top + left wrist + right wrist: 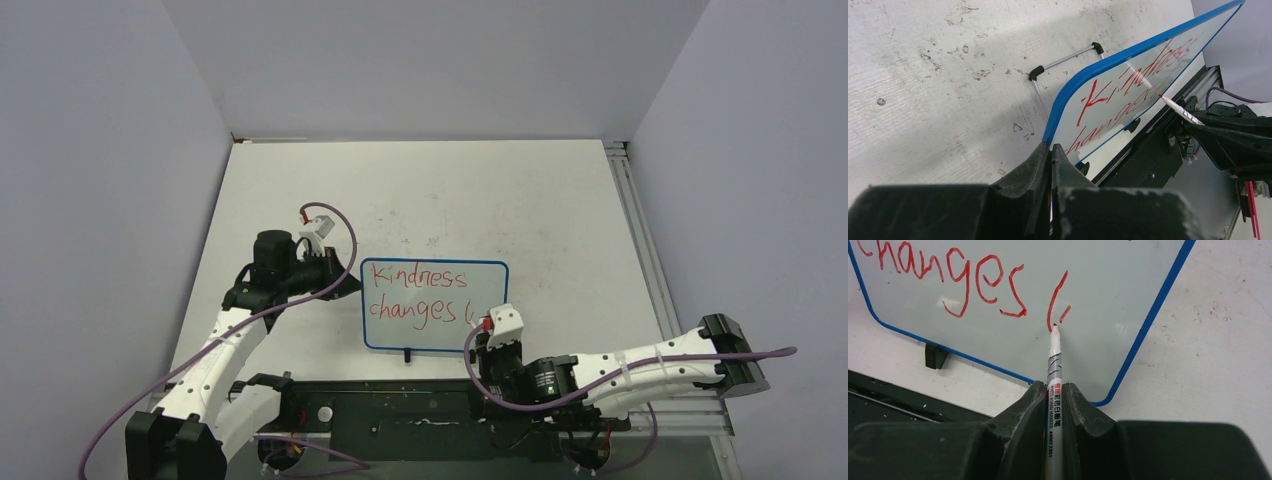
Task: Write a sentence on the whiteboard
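right gripper (1054, 390) clamps marker (1054, 360), tip touching whiteboard (1108, 285) mid-letter; left gripper (1051, 146) pinches its frame corner. Risk: excess tip pressure shifts the board in that thin pinch, skewing the stroke.

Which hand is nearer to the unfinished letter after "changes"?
Right. The right hand holds the marker with its tip at that letter; the left hand clamps the whiteboard's opposite, left edge.

desk (520, 195): white, scuffed, speckled | walls (430, 60): plain grey, three sides | rail (640, 240): aluminium, along desk's right edge | base plate (400, 405): black, near edge
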You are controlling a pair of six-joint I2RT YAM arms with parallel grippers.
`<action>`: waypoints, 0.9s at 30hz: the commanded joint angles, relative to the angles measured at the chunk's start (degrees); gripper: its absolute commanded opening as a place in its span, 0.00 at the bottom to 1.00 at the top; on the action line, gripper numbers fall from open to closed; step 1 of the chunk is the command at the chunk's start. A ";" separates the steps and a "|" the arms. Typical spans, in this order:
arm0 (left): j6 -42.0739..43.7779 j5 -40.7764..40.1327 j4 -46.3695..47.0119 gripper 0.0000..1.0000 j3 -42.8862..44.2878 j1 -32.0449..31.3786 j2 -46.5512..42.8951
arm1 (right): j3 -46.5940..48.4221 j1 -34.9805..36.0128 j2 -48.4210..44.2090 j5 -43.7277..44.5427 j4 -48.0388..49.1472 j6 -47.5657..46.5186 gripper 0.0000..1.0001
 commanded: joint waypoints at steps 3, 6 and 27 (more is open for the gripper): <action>0.11 1.06 1.79 0.00 2.16 -0.28 -0.65 | 4.01 1.45 0.32 5.52 -2.26 1.22 0.05; 0.11 1.07 1.79 0.00 2.16 -0.28 -0.65 | 4.40 1.44 0.24 7.04 -2.78 1.29 0.05; 0.11 0.89 1.79 0.00 2.15 -0.26 -0.30 | 1.64 -4.26 -1.30 4.81 3.88 -6.05 0.05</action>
